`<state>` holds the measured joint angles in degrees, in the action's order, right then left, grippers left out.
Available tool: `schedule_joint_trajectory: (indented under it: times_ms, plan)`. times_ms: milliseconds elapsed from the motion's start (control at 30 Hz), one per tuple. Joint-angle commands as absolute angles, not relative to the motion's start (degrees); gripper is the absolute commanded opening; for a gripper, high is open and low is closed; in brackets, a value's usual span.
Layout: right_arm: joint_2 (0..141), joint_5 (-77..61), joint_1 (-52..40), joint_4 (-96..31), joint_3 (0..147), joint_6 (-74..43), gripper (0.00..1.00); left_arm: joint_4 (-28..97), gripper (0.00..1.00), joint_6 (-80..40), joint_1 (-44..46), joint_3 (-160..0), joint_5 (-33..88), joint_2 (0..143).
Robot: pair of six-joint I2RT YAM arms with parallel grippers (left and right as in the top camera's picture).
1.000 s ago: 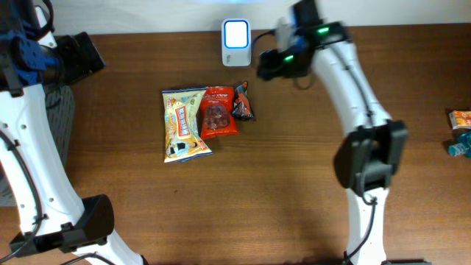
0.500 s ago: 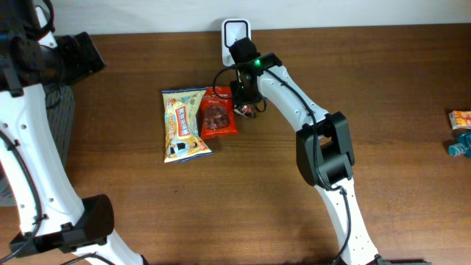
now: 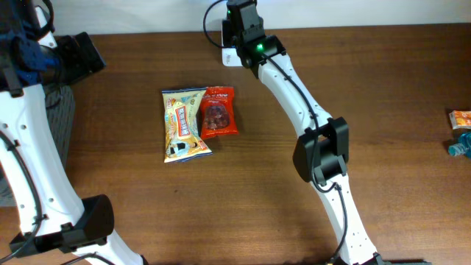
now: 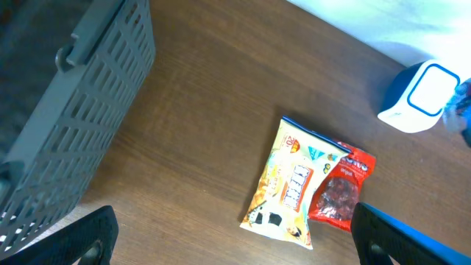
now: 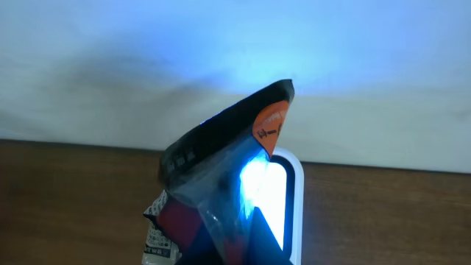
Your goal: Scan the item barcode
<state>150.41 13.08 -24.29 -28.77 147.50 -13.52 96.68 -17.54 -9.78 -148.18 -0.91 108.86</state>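
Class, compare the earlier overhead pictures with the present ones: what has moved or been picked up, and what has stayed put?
The right tool came down on the small dark packet beside the red packet, closed on it, and carried it off the table to the scanner, where it is now held in the blue light. The yellow packet and red packet have not moved.
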Motion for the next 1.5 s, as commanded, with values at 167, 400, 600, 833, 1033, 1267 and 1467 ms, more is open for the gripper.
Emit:
schedule_joint_trajectory:
  times_ms: [167, 400, 600, 833, 1033, 1267, 1467]
  plan:
    - [148.7, 14.2, -20.1, -29.4, 148.5, -13.3, 0.04, 96.7, 0.99, -17.1, -9.9, -148.2, -1.3, 108.6]
    - [139.7, 21.3, 11.4, -66.5, 148.2, -24.5, 0.04, 96.7, 0.99, -17.0, -9.9, -148.2, -1.3, 108.6]
    - [140.2, 12.2, 33.0, -68.8, 136.9, -24.3, 0.05, 96.7, 0.99, -17.1, -9.9, -148.2, -1.3, 108.6]
    - [140.2, 12.6, 34.3, -65.5, 128.1, -21.3, 0.56, 96.7, 0.99, -17.0, -9.9, -148.2, -1.3, 108.6]
    - [134.3, -28.9, 29.1, -71.9, 137.3, -10.0, 0.66, 96.7, 0.99, -17.1, -9.9, -148.2, -1.3, 108.6]
    - [136.1, -26.8, -6.9, -77.0, 136.1, 2.1, 0.85, 96.7, 0.99, -17.0, -9.9, -148.2, -1.3, 108.6]
    - [141.8, -20.4, -27.8, -71.1, 134.9, -6.5, 0.84, 96.7, 0.99, -17.1, -9.9, -148.2, -1.3, 108.6]
